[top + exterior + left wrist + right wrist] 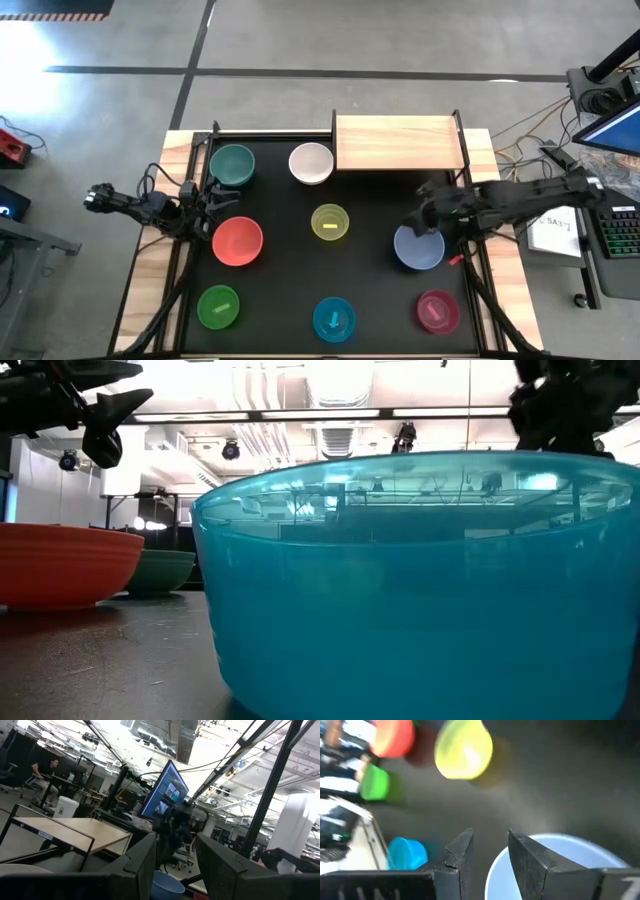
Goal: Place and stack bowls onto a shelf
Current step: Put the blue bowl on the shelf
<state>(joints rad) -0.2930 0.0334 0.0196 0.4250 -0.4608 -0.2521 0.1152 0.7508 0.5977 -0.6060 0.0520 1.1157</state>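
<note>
Bowls sat all eight on the black tabletop [380,270], none on the shelf [398,143], so by my read stacking hadn't started.

Right gripper [418,222] was over the near-left rim of the pale blue bowl [420,248]. In the right wrist view its fingers [532,862] were narrowly parted with nothing between them. One finger sat over the bowl's inside and the other outside the wall, so the rim lined up with the gap. That looked like a setup for a rim pinch, which makes sense on a thin-walled round bowl too wide to span. Can't tell if the tips were touching the rim or just above it.

Left gripper [207,208] waited at the table's left edge, between the teal bowl [232,164] and the red bowl [238,241], fingers apart, nothing held. The low view showed it raised off the table.

Pale blue bowl: upright, mouth up, empty, smooth plastic, matte inside. It sat on the right side of the table, near the shelf's front edge but well apart from it. That probably explains picking it first: shortest carry.

Others:
- white bowl [311,163], just beside the shelf's left end
- yellow bowl [330,223], centre
- green bowl [219,307], cyan bowl [334,319] and magenta bowl [438,311], front row

Shelf was a pale wood plank on thin black supports at back right, bare.
</note>
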